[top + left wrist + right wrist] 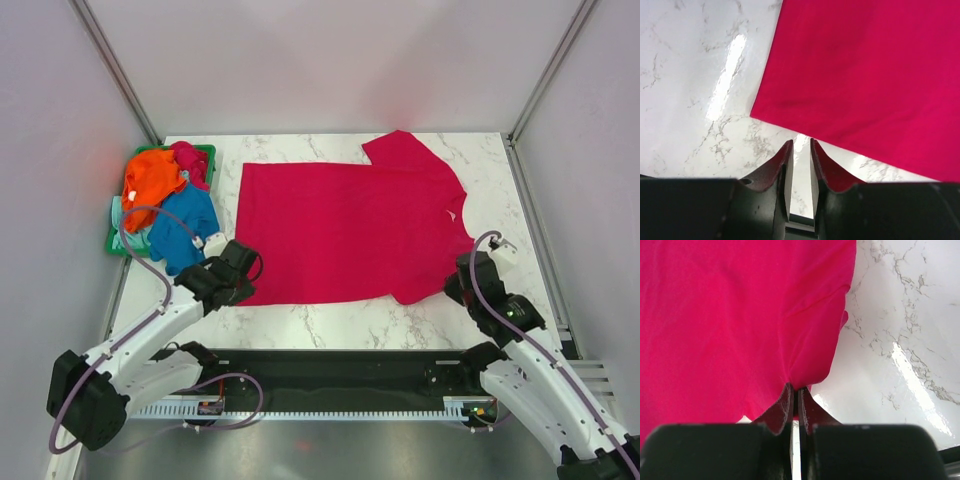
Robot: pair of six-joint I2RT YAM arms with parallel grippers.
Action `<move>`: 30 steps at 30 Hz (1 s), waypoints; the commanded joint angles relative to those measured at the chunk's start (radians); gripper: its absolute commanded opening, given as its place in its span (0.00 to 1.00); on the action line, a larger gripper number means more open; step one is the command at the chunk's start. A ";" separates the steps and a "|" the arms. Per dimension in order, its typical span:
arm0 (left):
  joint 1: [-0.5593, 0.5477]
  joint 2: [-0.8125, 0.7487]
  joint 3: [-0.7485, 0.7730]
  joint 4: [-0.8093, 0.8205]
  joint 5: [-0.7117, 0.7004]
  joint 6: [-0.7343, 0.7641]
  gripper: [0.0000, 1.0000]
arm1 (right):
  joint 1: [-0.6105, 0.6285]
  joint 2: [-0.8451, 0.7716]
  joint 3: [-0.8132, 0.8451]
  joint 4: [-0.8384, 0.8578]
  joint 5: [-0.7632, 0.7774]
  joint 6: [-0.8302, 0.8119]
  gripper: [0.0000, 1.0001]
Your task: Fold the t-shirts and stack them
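Observation:
A magenta-red t-shirt (350, 230) lies spread flat on the marble table (330, 320), collar to the right. My right gripper (458, 284) is shut on the edge of its near sleeve; the right wrist view shows the cloth (730, 315) bunched into the closed tips (796, 389). My left gripper (246, 266) hovers just off the shirt's near-left hem corner (760, 112); its jaws (800, 144) stand a narrow gap apart with only bare table between them. The orange (152, 180), blue (185, 225) and pale mint (118, 212) shirts lie piled at the left.
A green plastic basket (207, 150) at the back left holds the shirt pile, with a dark red cloth (190, 160) on top; the blue shirt hangs over its near rim. Grey walls enclose the table. A black rail (340, 375) runs along the near edge.

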 commanded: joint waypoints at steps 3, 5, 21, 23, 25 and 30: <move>-0.002 0.016 -0.039 -0.007 0.033 -0.008 0.33 | -0.003 0.048 0.089 0.006 0.015 -0.006 0.04; -0.002 0.022 -0.038 0.001 0.038 -0.005 0.34 | -0.002 0.073 0.127 0.018 0.024 -0.018 0.16; -0.002 -0.004 -0.070 0.022 0.079 -0.003 0.36 | -0.168 0.299 0.109 0.164 -0.134 -0.130 0.97; -0.002 0.000 -0.085 0.024 0.082 -0.013 0.36 | -0.168 0.221 0.067 0.103 -0.152 -0.087 0.98; -0.002 0.019 -0.087 0.025 0.085 -0.022 0.37 | -0.166 0.151 0.041 0.054 -0.169 -0.053 0.98; -0.002 0.033 -0.081 0.037 0.076 -0.022 0.36 | -0.105 0.002 -0.005 -0.040 -0.247 -0.001 0.93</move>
